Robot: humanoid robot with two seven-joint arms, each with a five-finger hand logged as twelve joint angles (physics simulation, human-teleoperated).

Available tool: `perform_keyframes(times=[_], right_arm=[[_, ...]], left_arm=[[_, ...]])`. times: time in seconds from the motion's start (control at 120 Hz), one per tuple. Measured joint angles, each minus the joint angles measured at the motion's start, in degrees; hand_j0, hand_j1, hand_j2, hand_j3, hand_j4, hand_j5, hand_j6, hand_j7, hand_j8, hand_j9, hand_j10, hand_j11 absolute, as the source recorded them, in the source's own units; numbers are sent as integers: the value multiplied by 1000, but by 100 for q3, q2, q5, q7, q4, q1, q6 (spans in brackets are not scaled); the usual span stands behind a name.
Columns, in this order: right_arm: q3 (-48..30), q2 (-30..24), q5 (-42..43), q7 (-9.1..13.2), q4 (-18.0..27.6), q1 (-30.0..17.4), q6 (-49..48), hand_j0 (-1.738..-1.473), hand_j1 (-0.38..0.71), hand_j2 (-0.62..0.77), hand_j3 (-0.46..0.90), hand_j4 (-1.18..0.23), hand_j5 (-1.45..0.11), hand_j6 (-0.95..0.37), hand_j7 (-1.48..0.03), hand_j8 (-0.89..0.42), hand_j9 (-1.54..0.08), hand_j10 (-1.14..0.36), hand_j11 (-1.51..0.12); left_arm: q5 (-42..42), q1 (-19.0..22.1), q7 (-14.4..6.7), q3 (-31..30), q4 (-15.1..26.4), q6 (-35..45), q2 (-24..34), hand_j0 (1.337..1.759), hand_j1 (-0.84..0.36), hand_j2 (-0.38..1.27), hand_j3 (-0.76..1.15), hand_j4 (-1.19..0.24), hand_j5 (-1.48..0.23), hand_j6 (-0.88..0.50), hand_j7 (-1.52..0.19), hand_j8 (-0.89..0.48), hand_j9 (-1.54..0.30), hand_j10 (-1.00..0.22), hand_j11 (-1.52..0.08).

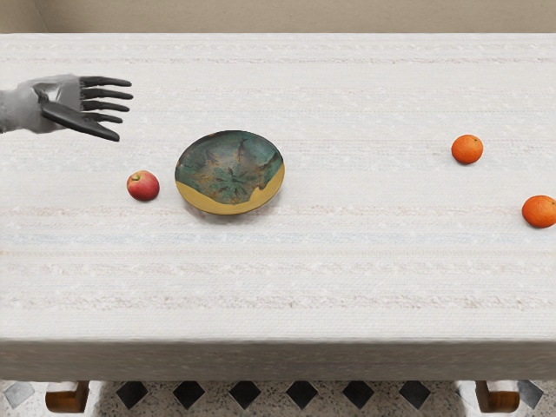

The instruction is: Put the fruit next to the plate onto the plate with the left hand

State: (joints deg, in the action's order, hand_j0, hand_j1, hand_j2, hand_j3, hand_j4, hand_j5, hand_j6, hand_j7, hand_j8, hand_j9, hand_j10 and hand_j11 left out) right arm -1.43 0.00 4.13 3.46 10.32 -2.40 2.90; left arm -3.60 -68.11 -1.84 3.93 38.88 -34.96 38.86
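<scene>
One long table [347, 287] with a pale, woven-looking surface fills almost the whole head view, and its front edge runs across the lower part of the picture. Four smaller things lie on it.

The plate [229, 172] is the largest of them. It is a shallow round dish, dark green and blue inside, with a yellow band along its near rim. It stands left of the table's middle, about halfway between the back edge and the front edge.

The left hand [82, 106] comes in from the left edge of the table, nearer to the back edge than the plate is. Its fingers [109, 94] are stretched out straight and a little spread, pointing to the right, with the thumb below them. The hand is wide open; it holds nothing and touches nothing.

One orange [539, 211] lies at the right edge of the table, and a second orange [467, 148] lies near it, a little further back. Both are well apart from the plate.

The red apple [143, 186] rests on the table just beside the plate's left rim, not touching it, and in front of the open hand.
</scene>
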Motion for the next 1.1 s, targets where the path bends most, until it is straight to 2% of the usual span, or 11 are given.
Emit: perform_keyframes(times=[0.175,0.267,0.317,0.425,0.492,0.567,0.6,0.708,0.808,0.883,1.1], right_arm=[[9,0,0,4,-7,-24,0,-1658,-318,-5,0,-26,-34,-26,-34,-26,-34,-26,-34],[19,0,0,15,-6,-42,0,-1658,-318,-5,0,-26,-34,-26,-34,-26,-34,-26,-34],[23,0,0,18,-5,-48,0,-1658,-318,-5,0,-26,-34,-26,-34,-26,-34,-26,-34],[27,0,0,21,-6,-54,0,-1658,-318,-5,0,-26,-34,-26,-34,-26,-34,-26,-34],[28,0,0,22,-6,-56,0,-1658,-318,-5,0,-26,-34,-26,-34,-26,-34,-26,-34],[28,0,0,22,-6,-55,0,-1658,-318,-5,0,-26,-34,-26,-34,-26,-34,-26,-34],[29,0,0,22,-5,-54,0,-1658,-318,-5,0,-26,-34,-26,-34,-26,-34,-26,-34],[29,0,0,23,-4,-56,0,-1658,-318,-5,0,-26,-34,-26,-34,-26,-34,-26,-34],[29,0,0,23,-6,-56,0,-1658,-318,-5,0,-26,-34,-26,-34,-26,-34,-26,-34],[29,0,0,23,-6,-55,0,-1658,-318,-5,0,-26,-34,-26,-34,-26,-34,-26,-34],[29,0,0,23,-6,-56,0,-1658,-318,-5,0,-26,-34,-26,-34,-26,-34,-26,-34]], left_arm=[[-80,-36,-2,-2,53,-4,-45,1658,50,51,0,-251,-325,-251,-325,-251,-325,-250,-325],[-634,-358,-54,-6,40,-4,-48,1658,50,52,0,-251,-325,-251,-325,-250,-325,-250,-325],[-1004,-531,-227,-32,68,-5,-218,1658,50,52,0,-251,-325,-250,-325,-250,-325,-250,-325],[-1871,-968,-798,-78,376,-5,-323,1658,50,51,0,-251,-325,-251,-325,-251,-325,-251,-325],[-2303,-1078,-970,-94,476,-5,-255,1658,50,51,0,-251,-325,-251,-325,-251,-325,-251,-325],[-2640,-1079,-1068,-133,578,-5,-128,1658,50,51,0,-252,-325,-252,-325,-251,-325,-251,-325],[-2718,-1171,-1093,-252,743,-5,84,1658,50,51,0,-251,-325,-252,-325,-251,-325,-251,-325],[-2523,-2102,-1131,-1375,1787,-5,615,1658,50,51,0,-251,-325,-251,-325,-250,-325,-250,-325],[-2403,-2380,-1143,-2236,2595,26,641,1658,50,51,0,-251,-325,-252,-325,-251,-325,-251,-325],[-2362,-2759,-1147,-2827,3138,478,630,1658,50,51,0,-252,-325,-252,-325,-252,-325,-251,-325],[-2261,-3370,-1142,-3907,4009,2027,580,1658,50,51,0,-252,-325,-252,-325,-252,-325,-251,-325]])
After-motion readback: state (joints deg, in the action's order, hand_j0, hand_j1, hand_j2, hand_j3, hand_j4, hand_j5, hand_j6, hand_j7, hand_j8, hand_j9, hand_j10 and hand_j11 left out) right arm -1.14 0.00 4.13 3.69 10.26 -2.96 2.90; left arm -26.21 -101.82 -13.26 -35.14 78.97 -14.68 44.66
